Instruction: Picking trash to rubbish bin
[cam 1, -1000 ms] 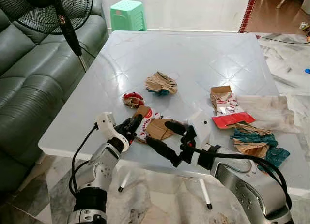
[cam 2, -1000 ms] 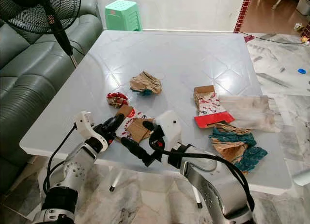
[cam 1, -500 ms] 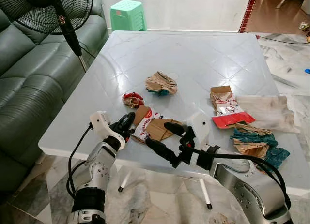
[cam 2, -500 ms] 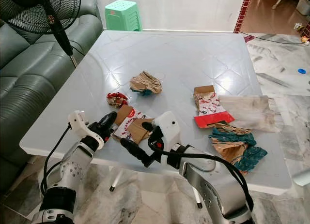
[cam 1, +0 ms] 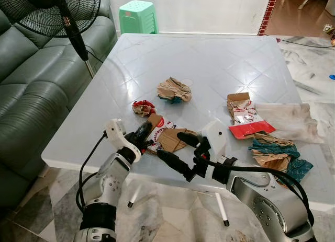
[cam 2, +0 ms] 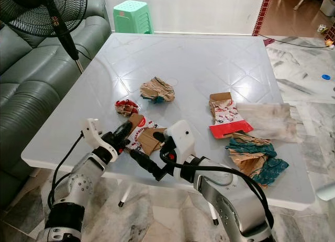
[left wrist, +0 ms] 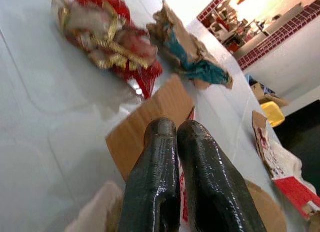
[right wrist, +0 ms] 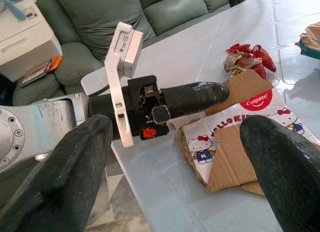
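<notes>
The flattened carton (cam 1: 166, 136), light and stiff, looks best pinched at its 9 o'clock edge by the closed, empty left gripper (cam 1: 145, 130); right gripper (cam 1: 180, 150) gapes wide

On my table (cam 1: 220, 59), the flattened carton (cam 1: 166, 137) lies at the near edge, with the small wrapper (cam 1: 143, 107) just beyond it to the left and the crumpled paper (cam 1: 174, 89) farther in. Right of these sits an opened box (cam 1: 245, 116), a cloth (cam 1: 290, 122) beside it, and what looks like crumpled wrapping (cam 1: 277, 154) nearer. A sofa (cam 1: 36, 90) stands left, a stool (cam 1: 138, 16) beyond the far edge.
</notes>
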{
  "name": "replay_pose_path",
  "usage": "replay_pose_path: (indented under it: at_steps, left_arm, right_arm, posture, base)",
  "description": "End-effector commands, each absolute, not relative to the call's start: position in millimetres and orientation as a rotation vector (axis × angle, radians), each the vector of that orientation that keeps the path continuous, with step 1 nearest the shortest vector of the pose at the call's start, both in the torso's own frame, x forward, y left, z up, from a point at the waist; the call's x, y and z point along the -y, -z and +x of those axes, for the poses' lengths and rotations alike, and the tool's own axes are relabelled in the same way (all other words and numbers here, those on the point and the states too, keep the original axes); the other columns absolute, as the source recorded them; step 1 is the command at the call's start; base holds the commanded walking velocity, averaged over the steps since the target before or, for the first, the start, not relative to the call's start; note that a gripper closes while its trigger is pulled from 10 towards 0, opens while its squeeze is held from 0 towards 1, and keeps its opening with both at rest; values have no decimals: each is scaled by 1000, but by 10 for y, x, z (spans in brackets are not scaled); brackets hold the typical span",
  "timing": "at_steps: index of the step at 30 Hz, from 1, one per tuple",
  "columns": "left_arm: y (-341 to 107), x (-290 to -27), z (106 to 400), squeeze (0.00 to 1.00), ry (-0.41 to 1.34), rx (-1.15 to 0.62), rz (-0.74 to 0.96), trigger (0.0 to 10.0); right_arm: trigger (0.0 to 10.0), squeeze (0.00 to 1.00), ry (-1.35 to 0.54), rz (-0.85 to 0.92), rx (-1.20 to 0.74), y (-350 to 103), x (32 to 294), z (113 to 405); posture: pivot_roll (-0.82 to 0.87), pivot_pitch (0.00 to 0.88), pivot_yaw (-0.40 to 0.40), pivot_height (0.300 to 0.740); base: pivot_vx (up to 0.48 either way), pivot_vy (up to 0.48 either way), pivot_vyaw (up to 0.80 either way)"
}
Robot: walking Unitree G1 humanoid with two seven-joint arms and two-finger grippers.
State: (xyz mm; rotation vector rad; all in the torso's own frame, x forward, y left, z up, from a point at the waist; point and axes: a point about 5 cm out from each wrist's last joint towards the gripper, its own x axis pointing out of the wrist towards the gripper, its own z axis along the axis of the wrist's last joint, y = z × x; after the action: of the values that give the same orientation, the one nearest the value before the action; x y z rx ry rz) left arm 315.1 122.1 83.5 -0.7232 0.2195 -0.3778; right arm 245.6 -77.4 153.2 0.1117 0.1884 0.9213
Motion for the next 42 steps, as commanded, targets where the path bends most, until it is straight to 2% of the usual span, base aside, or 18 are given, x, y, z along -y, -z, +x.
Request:
replay_pose_path:
  at_steps: [1, 22, 23, 42]
  left_arm:
    - [-863, -1232, 3150, 1000, 386, -213, -718, 10000]
    - [-836, -1203, 3155, 1000, 390, -240, -665, 10000]
    - [-829, -1211, 3153, 0, 386, -241, -670, 0]
    - [-852, -1297, 3172, 0, 339, -203, -712, 0]
  right_arm:
    - [10000, 0, -936, 108, -174, -1556, 750, 2452]
    - [10000, 0, -936, 112, -171, -1554, 735, 2455]
    - [10000, 0, -937, 113, -171, -1555, 731, 2454]
    - [10000, 0, -935, 114, -171, -1549, 726, 2461]
  posture:
    - [-80, 60, 21, 740]
    - [-81, 58, 28, 740]
    - [-79, 58, 30, 740]
    - [-76, 56, 29, 740]
  base:
    - [0, 0, 0]
    - [0, 0, 0]
    - [0, 0, 0]
    - [0, 0, 0]
